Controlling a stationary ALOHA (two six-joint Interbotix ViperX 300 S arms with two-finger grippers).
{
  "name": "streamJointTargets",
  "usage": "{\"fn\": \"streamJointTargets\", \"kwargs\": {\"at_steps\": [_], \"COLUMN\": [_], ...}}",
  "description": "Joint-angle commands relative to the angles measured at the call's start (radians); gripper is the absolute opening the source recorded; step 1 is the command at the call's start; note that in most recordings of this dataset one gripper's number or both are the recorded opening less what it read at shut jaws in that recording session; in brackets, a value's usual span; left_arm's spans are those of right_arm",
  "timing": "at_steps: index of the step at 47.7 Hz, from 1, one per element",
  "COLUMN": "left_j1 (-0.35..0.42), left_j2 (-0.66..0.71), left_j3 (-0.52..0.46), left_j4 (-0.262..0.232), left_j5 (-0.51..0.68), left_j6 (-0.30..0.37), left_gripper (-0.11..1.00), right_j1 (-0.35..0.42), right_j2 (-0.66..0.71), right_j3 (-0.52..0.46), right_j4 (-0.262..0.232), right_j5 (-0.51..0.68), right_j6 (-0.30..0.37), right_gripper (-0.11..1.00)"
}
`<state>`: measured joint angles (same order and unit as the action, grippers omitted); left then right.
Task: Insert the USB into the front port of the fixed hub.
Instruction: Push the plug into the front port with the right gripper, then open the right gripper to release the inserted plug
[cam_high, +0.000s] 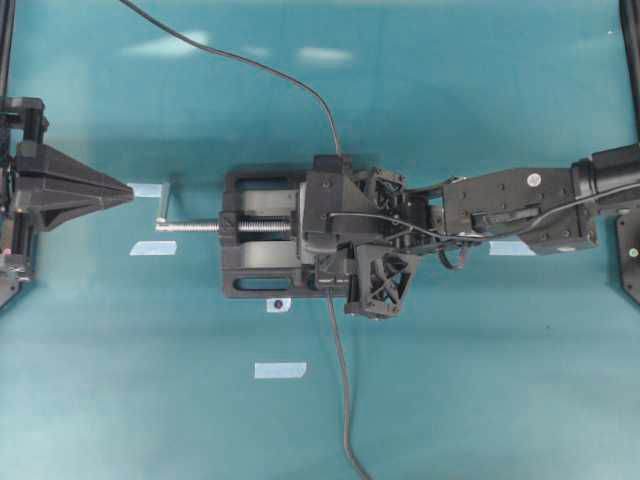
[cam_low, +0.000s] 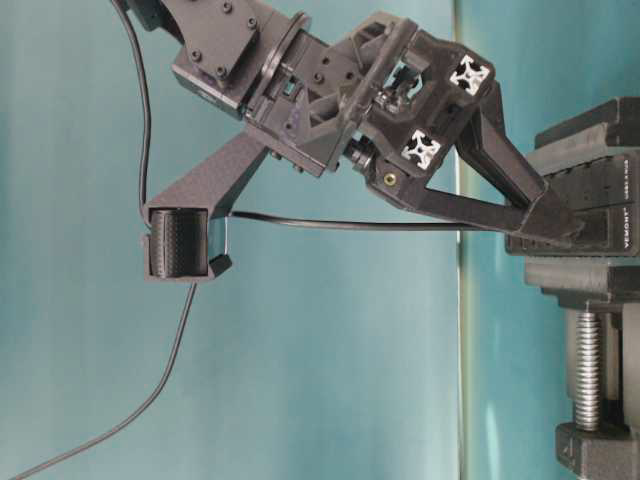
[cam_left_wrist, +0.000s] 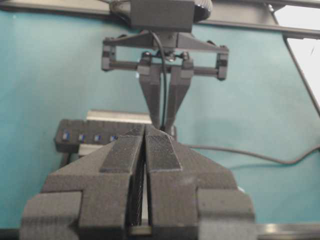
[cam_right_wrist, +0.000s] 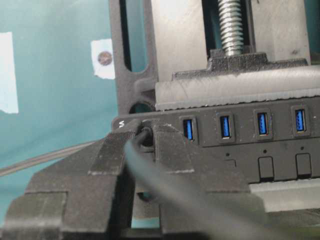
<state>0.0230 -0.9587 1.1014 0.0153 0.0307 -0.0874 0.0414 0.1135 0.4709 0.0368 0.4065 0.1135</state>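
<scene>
- Overhead view: right gripper (cam_high: 335, 235) reaches across the middle and sits over the vise (cam_high: 262, 232), hiding the hub. Left gripper (cam_high: 128, 191) is parked well apart at the left edge, fingers pressed together, holding nothing. A thin cable (cam_high: 340, 380) runs out from under the right gripper toward the bottom edge. Tape marks (cam_high: 280, 370) lie on the table (cam_high: 450, 380).
- Table-level view: right gripper (cam_low: 560, 225) tilts down, fingertips meeting the end of the hub (cam_low: 605, 215) clamped in the vise (cam_low: 590, 290). Cable (cam_low: 330, 222) trails back from the fingertips.
- Left wrist view: left gripper (cam_left_wrist: 145, 137) clenched on nothing. Ahead, right gripper (cam_left_wrist: 162, 122) stands at the hub (cam_left_wrist: 85, 136), cable (cam_left_wrist: 163, 75) running up between its fingers.
- Right wrist view: right gripper (cam_right_wrist: 145, 137) clamps the USB plug (cam_right_wrist: 146, 136), which sits at the hub's (cam_right_wrist: 240, 145) end port, just beside the row of blue ports (cam_right_wrist: 225, 126). How deep it is seated, cannot tell.
</scene>
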Motion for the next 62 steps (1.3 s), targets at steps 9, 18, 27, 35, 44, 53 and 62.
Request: {"fn": "streamJointTargets", "kwargs": {"at_steps": [9, 18, 27, 35, 44, 53, 62], "left_j1": [0.002, 0.002, 0.002, 0.002, 0.002, 0.002, 0.002], "left_j2": [0.003, 0.003, 0.003, 0.003, 0.003, 0.003, 0.002], "left_j3": [-0.015, -0.017, -0.02, -0.02, -0.02, -0.02, -0.021], "left_j4": [0.003, 0.003, 0.003, 0.003, 0.003, 0.002, 0.003], "left_j5": [-0.009, -0.011, -0.009, -0.011, -0.012, -0.011, -0.015], "left_j6": [0.0, -0.002, 0.0, -0.002, -0.003, -0.005, -0.003], "left_gripper": [0.0, 0.0, 0.0, 0.0, 0.0, 0.0, 0.0], "right_j1": [0.025, 0.025, 0.023, 0.021, 0.018, 0.009, -0.012], "right_j2": [0.005, 0.005, -0.005, -0.009, -0.021, -0.041, -0.064], "right_j3": [0.005, 0.003, -0.005, -0.003, -0.006, -0.006, -0.011], "right_j4": [0.005, 0.005, 0.002, 0.0, 0.0, 0.002, 0.002], "right_j5": [0.011, 0.011, 0.011, 0.011, -0.012, -0.054, -0.049], "right_j6": [0.014, 0.012, 0.011, 0.011, 0.011, 0.011, 0.011], "right_gripper": [0.08, 0.08, 0.08, 0.08, 0.11, 0.24, 0.6]}}
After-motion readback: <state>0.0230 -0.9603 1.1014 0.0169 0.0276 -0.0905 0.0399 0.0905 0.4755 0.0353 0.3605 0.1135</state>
